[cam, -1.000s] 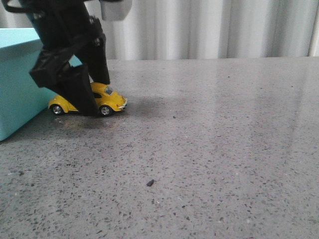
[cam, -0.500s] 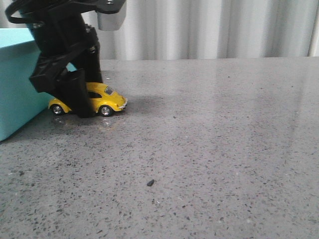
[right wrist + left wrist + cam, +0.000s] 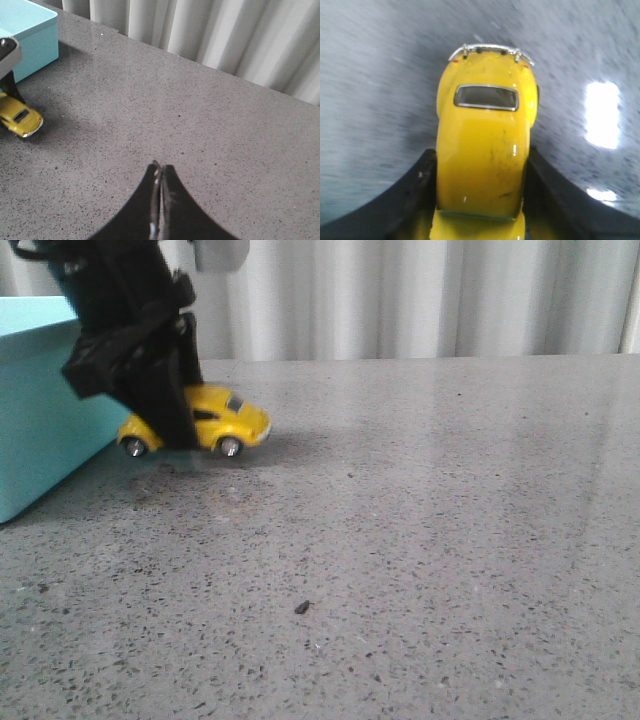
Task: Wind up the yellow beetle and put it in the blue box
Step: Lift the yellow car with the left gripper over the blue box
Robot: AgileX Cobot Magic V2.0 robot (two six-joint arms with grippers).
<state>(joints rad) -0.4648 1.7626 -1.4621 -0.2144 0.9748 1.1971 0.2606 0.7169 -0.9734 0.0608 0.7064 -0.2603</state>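
Observation:
The yellow beetle [image 3: 222, 420] is a small glossy toy car held a little above the grey table just right of the blue box [image 3: 35, 410]. My left gripper [image 3: 165, 415] comes down from above and is shut on the beetle's body. In the left wrist view the black fingers [image 3: 417, 185] press both sides of the yellow beetle [image 3: 482, 150], whose rear window and chrome bumper point away. The right wrist view shows the beetle [image 3: 20, 119] and the box [image 3: 30, 35] far off. My right gripper [image 3: 159, 172] is shut and empty above bare table.
The speckled grey table [image 3: 420, 520] stretches to the right and front. A small dark crumb [image 3: 301, 607] lies near the front middle. White curtains [image 3: 420, 295] hang behind the table's far edge.
My left gripper has carried the beetle a little to the right and away from the camera, with its wheels now sitting higher in the front view. The right gripper is not seen earlier.

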